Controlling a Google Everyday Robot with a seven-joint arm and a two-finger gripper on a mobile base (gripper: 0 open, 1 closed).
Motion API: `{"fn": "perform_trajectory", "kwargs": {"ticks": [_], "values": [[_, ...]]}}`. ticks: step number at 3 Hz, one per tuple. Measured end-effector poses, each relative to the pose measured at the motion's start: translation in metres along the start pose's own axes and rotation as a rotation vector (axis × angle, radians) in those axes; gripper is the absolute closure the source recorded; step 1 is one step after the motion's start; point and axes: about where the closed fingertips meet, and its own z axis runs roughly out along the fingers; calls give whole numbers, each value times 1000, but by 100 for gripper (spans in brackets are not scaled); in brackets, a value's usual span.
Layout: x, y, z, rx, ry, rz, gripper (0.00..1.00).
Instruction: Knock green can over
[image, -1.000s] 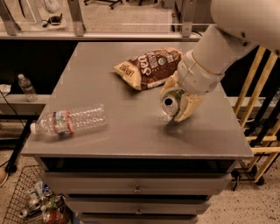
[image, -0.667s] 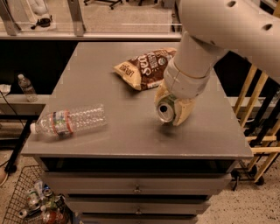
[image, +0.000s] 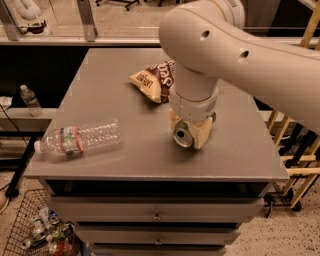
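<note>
Arm has swung further across since the earlier frame, hiding more of the bag. Tool and can have shifted slightly toward 6 o'clock. Tool clamped on can, pale fingers either side. Can tipped, silver top facing camera, near worktop centre. Bottle lies at its 9 o'clock, well apart.

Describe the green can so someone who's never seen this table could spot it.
On the grey table, follow the arm down to its gripper near the front middle. The green can is gripped there, tipped with its silver top toward the camera, unlike the clear bottle lying left or the brown chip bag behind.
</note>
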Motion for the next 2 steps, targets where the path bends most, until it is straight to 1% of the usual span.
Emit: {"fn": "perform_trajectory", "kwargs": {"ticks": [1, 2], "values": [[1, 0, -1, 4, 4, 1, 83], [1, 0, -1, 6, 7, 1, 59]]}}
